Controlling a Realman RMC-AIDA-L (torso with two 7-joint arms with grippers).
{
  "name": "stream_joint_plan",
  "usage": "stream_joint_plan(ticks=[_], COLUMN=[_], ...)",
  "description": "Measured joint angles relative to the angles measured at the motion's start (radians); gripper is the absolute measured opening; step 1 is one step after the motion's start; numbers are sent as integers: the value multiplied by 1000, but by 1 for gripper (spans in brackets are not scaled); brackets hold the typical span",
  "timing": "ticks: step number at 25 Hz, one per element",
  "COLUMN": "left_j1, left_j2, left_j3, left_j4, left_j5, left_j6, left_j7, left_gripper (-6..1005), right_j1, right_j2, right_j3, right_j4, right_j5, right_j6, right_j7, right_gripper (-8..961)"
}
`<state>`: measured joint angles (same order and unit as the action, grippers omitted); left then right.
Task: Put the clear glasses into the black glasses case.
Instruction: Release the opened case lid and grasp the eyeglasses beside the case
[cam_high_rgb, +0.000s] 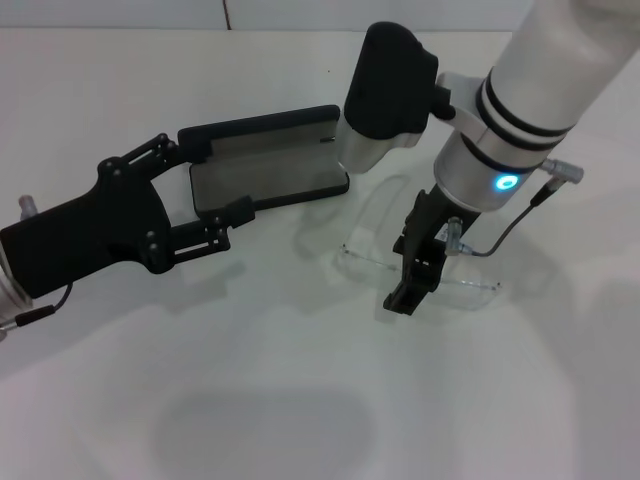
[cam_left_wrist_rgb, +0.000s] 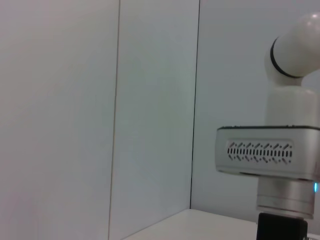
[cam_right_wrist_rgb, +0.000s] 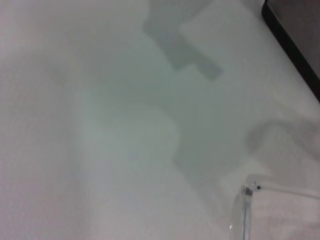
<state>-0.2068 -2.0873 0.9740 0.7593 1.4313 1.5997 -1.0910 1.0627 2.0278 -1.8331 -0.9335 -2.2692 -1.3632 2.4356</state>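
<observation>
The black glasses case (cam_high_rgb: 268, 178) lies open on the white table, grey lining up, its lid (cam_high_rgb: 262, 130) laid flat behind it. My left gripper (cam_high_rgb: 212, 182) hangs wide open above the case's left end, holding nothing. The clear glasses (cam_high_rgb: 470, 287) rest on the table to the right of the case, with a curved arm (cam_high_rgb: 372, 200) reaching back. My right gripper (cam_high_rgb: 408, 290) points down onto the middle of the lens, its fingers part open over it. The right wrist view shows a glasses corner (cam_right_wrist_rgb: 246, 200) and a case corner (cam_right_wrist_rgb: 295, 42).
The white table (cam_high_rgb: 250, 380) stretches out in front of both arms. My right forearm and its black wrist housing (cam_high_rgb: 388, 80) hang over the case's right end. The left wrist view shows only a wall and the right arm's wrist unit (cam_left_wrist_rgb: 267, 157).
</observation>
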Motion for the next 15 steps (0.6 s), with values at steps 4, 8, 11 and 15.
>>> stream_joint_plan(ticks=[4,8,11,15], left_j1=[-1,-4,-4,-5], left_j2=[0,-2,-2,-1], left_j3=[0,0,0,3], left_j4=[-1,-2,-2,-1], left_j5=[0,0,0,-2], left_j6=[0,0,0,1], left_j7=[0,0,0,0], left_gripper=[880,879,875,858], right_j1=[-2,-2,-4,-10], right_j2=[0,0,0,0], right_j3=[-25,-45,-48,-43], right_j4=[25,50,53,53], right_j5=[13,23,24,26], right_j6=[24,36,52,55], right_j7=[0,-2,-3,-2], right_gripper=[614,604,597,587])
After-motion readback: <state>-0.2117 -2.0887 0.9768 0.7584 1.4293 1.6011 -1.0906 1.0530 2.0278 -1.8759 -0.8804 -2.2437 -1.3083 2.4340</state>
